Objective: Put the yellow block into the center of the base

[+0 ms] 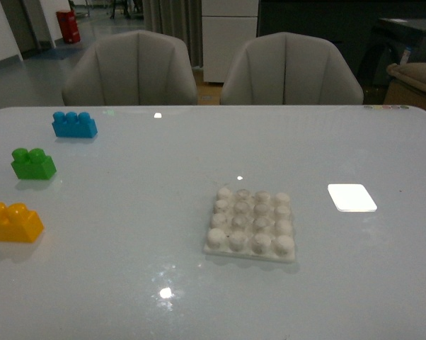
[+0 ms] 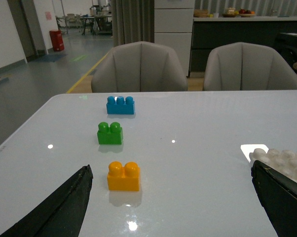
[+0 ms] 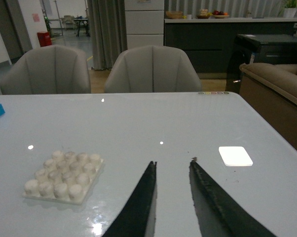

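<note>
The yellow block lies on the white table at the near left; it also shows in the left wrist view, between and beyond my open left gripper, whose fingers stand wide apart. The white studded base sits at the table's middle; it shows in the right wrist view and partly in the left wrist view. My right gripper is partly open, holds nothing, and hovers over bare table beside the base. Neither gripper shows in the front view.
A green two-stud brick and a blue three-stud brick lie in a row behind the yellow block. A bright patch of light lies right of the base. Two grey chairs stand behind the table's far edge.
</note>
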Motion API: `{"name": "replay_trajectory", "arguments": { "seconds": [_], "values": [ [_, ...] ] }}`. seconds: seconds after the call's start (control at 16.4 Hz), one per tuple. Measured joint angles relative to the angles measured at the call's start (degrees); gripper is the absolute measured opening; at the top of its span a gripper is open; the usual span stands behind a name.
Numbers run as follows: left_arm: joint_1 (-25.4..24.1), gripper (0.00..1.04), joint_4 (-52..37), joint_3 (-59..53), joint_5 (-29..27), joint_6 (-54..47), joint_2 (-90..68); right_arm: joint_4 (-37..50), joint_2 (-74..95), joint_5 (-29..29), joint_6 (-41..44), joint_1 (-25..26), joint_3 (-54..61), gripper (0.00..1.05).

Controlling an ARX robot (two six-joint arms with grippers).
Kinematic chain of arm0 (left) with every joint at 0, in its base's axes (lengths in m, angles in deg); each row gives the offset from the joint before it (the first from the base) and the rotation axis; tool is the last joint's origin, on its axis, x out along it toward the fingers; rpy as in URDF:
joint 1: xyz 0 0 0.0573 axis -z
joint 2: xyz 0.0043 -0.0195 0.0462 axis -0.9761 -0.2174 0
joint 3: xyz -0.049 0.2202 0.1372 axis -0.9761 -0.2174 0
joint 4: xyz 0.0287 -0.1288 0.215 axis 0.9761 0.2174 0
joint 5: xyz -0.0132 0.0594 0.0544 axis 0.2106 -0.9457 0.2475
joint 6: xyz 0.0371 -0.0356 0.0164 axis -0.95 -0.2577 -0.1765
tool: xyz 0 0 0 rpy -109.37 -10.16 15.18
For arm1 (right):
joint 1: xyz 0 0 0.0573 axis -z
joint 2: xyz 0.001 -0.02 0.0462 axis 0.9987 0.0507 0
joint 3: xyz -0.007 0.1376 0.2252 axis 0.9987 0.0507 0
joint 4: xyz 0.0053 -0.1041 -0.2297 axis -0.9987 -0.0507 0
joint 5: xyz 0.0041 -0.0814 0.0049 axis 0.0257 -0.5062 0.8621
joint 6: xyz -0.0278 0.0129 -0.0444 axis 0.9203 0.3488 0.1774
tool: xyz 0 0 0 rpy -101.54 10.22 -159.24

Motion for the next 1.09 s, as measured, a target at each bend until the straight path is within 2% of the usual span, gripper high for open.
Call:
{"name": "replay_trajectory", "arguments": {
  "seconds": [0.24,0.43,0.79,0.85,0.91,0.97,1.09],
  "values": [
    [0.0,0.98,0.0,0.0,0.0,0.0,0.0,0.0,0.0,0.0,0.0,0.0,0.0,0.61],
    [0.0,0.98,0.0,0.0,0.0,0.0,0.0,0.0,0.0,0.0,0.0,0.0,0.0,0.97],
    [0.0,0.98,0.0,0.0,0.0,0.0,0.0,0.0,0.0,0.0,0.0,0.0,0.0,0.98],
    [-0.24,0.98,2.32,0.46,0.55,0.42,-0.46,0.0,0.0,0.0,0.0,0.0,0.0,0.98],
    [-2.08,0.98,12.22,4.33,4.24,2.19,-4.79,-0.02,0.0,-0.02,0.0,0.0,0.0,0.98],
    [-3.96,0.98,17.31,7.8,6.23,3.45,-10.1,0.04,0.0,0.02,0.0,0.0,0.0,0.98],
    [-8.72,0.98,21.09,12.76,10.86,3.96,-14.08,0.0,0.0,0.0,0.0,0.0,0.0,0.98]
  ]
}}
